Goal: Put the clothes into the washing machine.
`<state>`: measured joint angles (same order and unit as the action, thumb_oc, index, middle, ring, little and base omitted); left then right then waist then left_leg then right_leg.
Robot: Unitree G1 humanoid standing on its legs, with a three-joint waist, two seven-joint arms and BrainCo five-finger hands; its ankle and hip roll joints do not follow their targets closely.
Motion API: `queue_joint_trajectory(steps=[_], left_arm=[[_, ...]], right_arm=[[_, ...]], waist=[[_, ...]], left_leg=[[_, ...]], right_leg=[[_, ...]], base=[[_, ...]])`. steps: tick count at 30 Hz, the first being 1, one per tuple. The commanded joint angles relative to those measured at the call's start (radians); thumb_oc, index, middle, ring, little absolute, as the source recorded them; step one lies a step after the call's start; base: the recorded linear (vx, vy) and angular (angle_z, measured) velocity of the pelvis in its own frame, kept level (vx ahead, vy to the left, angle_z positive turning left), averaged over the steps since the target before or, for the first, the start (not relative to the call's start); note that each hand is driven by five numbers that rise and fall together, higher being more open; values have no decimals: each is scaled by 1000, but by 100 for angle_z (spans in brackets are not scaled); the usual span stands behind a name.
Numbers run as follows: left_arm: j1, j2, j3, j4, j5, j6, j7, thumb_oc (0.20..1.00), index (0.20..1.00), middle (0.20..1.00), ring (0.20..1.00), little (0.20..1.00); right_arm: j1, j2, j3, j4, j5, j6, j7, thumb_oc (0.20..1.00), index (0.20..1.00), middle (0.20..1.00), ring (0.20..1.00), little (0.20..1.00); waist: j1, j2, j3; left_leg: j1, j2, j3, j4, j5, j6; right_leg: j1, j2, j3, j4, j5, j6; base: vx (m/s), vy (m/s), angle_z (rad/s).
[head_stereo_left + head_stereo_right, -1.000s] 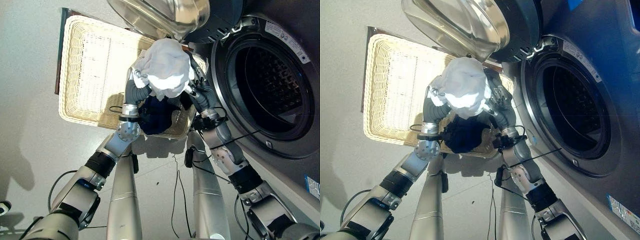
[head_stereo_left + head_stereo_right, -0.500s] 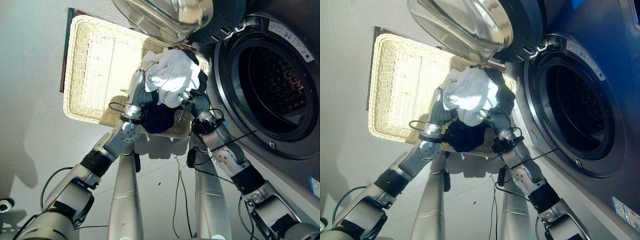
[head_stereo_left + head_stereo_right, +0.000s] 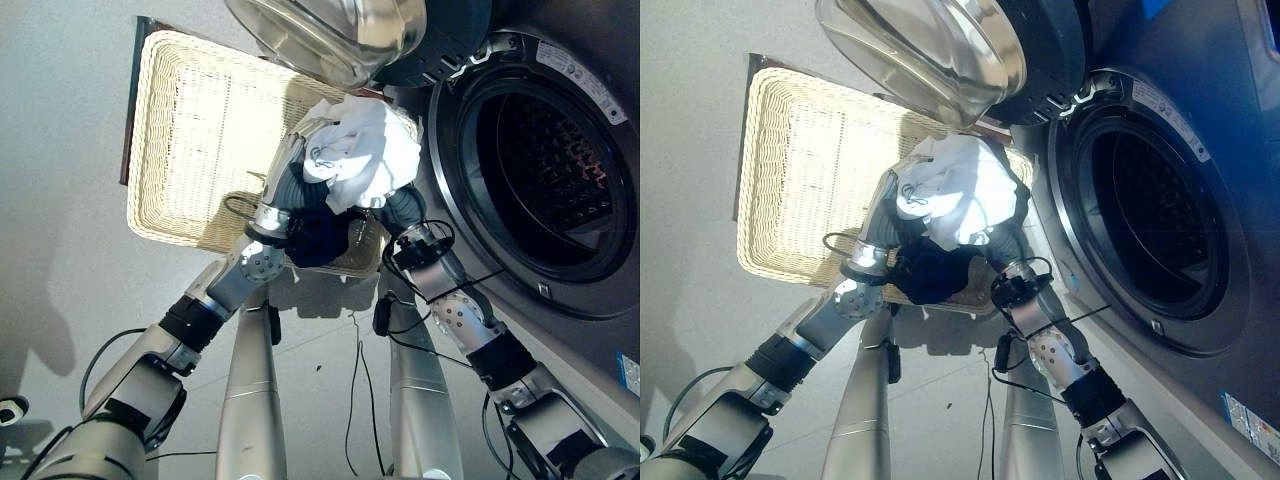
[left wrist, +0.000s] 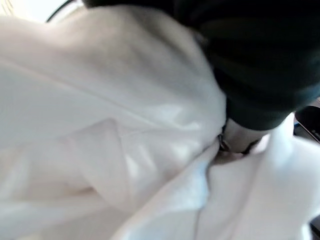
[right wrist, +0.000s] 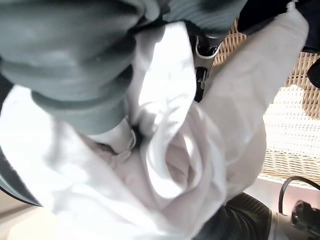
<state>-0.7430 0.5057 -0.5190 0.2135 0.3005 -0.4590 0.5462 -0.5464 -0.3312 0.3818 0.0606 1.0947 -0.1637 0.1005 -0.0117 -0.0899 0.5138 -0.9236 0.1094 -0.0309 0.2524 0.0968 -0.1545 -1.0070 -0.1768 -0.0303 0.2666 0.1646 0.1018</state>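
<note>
A bunched white garment (image 3: 365,150) hangs above the right end of the wicker basket (image 3: 190,130), level with the rim of the washing machine's drum opening (image 3: 545,150). My left hand (image 3: 297,175) grips its left side, fingers curled into the cloth. On the lower right side my right hand (image 3: 400,205) is dug in, and the right wrist view shows folds of the white garment (image 5: 170,165) gathered against it. A dark garment (image 3: 315,240) lies in the basket's near right corner, below both hands.
The machine's round glass door (image 3: 330,30) stands swung open above the basket and the bundle. The dark drum gapes on the right. Pale floor (image 3: 60,250) spreads to the left of the basket.
Both hands have carried the white bundle a little to the right, closer to the drum opening. The view itself shifted slightly since a second ago.
</note>
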Motion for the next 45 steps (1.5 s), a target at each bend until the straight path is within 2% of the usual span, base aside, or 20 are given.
queue_joint_trajectory(steps=[1, 10, 14, 15, 16, 24, 31, 35, 39, 40, 45], left_arm=[[-63, -39, -71, -173, 39, -106, -66, 200, 200, 200, 200, 200], [-65, -48, -78, -195, 55, -109, -54, 200, 200, 200, 200, 200], [-56, -50, -74, -201, 80, -70, -13, 200, 200, 200, 200, 200], [-53, -50, -71, -198, 82, -53, 7, 542, 542, 542, 542, 542], [-51, -49, -70, -196, 84, -48, 16, 1000, 1000, 1000, 1000, 1000], [-37, -44, -61, -168, 130, 56, 73, 1000, 1000, 1000, 1000, 1000], [-21, -32, -44, -158, 121, 68, 85, 1000, 1000, 1000, 1000, 1000], [-12, -19, -34, -147, 100, 73, 65, 1000, 1000, 1000, 1000, 1000], [-8, -13, -29, -142, 84, 84, 34, 1000, 1000, 1000, 1000, 1000], [-5, -5, -28, -134, 64, 90, -5, 1000, 1000, 1000, 1000, 1000], [0, 26, -23, -122, 17, 82, -76, 1000, 1000, 1000, 1000, 1000]], right_arm=[[-24, 48, 56, -143, 16, 4, 107, 200, 200, 200, 200, 200], [-27, 57, 56, -137, 44, 4, 125, 200, 200, 200, 200, 200], [-20, 64, 54, -138, 60, 5, 138, 200, 200, 200, 200, 200], [-18, 66, 54, -137, 65, 3, 143, 200, 200, 200, 200, 200], [-17, 67, 52, -138, 68, 4, 146, 200, 200, 200, 200, 200], [-14, 78, 42, -133, 109, -17, 158, 200, 200, 200, 200, 200], [-12, 72, 20, -129, 156, -51, 183, 200, 200, 200, 200, 200], [-9, 75, -12, -139, 256, -66, 233, 200, 200, 200, 200, 200], [-9, 74, -30, -140, 277, -85, 245, 200, 200, 200, 200, 200], [-8, 66, -45, -140, 300, -96, 256, 200, 200, 200, 200, 200], [-15, 37, -84, -137, 332, -138, 275, 200, 200, 200, 200, 200]], waist=[[-10, 7, 6], [-9, 6, 6], [-7, 3, 6], [-7, 2, 6], [-7, 2, 6], [0, 5, 6], [3, 10, 6], [3, 12, 6], [4, 13, 6], [4, 15, 6], [3, 17, 6]], left_leg=[[-26, -77, -50, -27, 77, 106], [-30, -80, -51, -27, 77, 108], [-27, -82, -54, -28, 75, 109], [-28, -82, -55, -27, 75, 109], [-28, -81, -55, -27, 75, 109], [-30, -86, -60, -27, 77, 108], [-26, -85, -58, -30, 77, 107], [-23, -85, -58, -28, 76, 106], [-23, -84, -58, -28, 76, 105], [-19, -84, -58, -30, 75, 104], [-20, -82, -57, -27, 74, 102]], right_leg=[[57, 42, -76, -47, 53, 15], [57, 42, -76, -52, 54, 15], [61, 43, -79, -52, 54, 15], [62, 44, -79, -52, 53, 15], [62, 44, -80, -52, 53, 15], [60, 40, -87, -53, 55, 17], [64, 37, -89, -56, 54, 18], [65, 36, -89, -54, 57, 21], [65, 36, -89, -52, 56, 22], [67, 36, -88, -52, 55, 23], [66, 36, -88, -50, 56, 25]], base=[[0, 0, 0], [0, 0, 0], [0, 0, 0], [0, 0, 0], [0, 0, 0], [0, 0, 0], [0, 0, 0], [0, 0, 0], [0, 0, 0], [0, 0, 0], [0, 0, 0]])
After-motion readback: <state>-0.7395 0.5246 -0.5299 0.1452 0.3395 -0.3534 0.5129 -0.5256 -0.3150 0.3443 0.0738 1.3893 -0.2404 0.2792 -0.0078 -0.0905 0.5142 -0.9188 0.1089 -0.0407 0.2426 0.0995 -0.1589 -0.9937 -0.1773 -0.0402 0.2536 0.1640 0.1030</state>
